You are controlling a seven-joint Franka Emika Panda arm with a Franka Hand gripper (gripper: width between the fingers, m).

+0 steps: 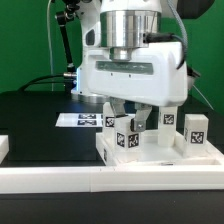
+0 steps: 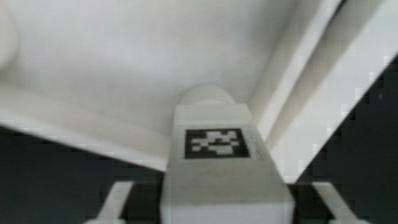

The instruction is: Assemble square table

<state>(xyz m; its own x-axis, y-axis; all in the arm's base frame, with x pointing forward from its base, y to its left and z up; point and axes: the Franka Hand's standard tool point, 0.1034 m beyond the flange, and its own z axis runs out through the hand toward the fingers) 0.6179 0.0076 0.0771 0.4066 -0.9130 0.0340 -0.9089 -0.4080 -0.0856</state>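
Note:
The square table's white slab [image 1: 160, 157] lies low at the exterior view's right, just behind the front rail. Several small white tagged legs stand on it, such as one at the far right [image 1: 196, 129] and one behind [image 1: 167, 118]. My gripper [image 1: 132, 122] hangs over the slab's left part, shut on a tagged leg [image 1: 128, 140] that points down at the slab. In the wrist view that leg [image 2: 221, 140] runs out from between my gripper [image 2: 226, 205], its rounded tip over the slab's flat face [image 2: 125, 80] beside the raised rim [image 2: 311, 80].
The marker board [image 1: 80, 120] lies flat on the black table behind and to the left of the slab. A long white rail [image 1: 100, 182] runs along the front edge. A white block [image 1: 3, 148] shows at the left border.

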